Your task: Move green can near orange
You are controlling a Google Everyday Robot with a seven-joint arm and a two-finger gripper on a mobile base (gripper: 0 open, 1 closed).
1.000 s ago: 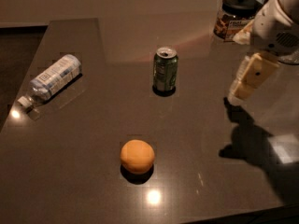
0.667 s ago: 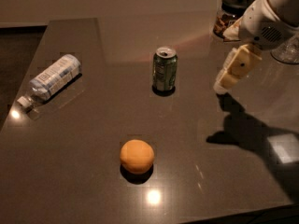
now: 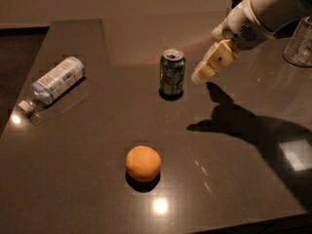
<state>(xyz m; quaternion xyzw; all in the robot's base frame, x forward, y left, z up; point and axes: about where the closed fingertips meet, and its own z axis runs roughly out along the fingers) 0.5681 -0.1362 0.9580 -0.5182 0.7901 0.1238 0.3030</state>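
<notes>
The green can [image 3: 172,74] stands upright near the middle of the dark table, silver top up. The orange [image 3: 143,163] lies nearer the front edge, to the can's front left and well apart from it. My gripper [image 3: 201,76] comes in from the upper right on a white arm. It hangs just right of the can at about the can's height, with a small gap between them. It holds nothing that I can see.
A clear plastic water bottle [image 3: 52,84] lies on its side at the table's left edge. A clear glass container [image 3: 300,43] stands at the far right. The arm's shadow [image 3: 243,123] falls on the table right of the can.
My gripper has moved left and a little toward the can, from the table's right side to just beside the can. The can, orange and bottle have not moved.
</notes>
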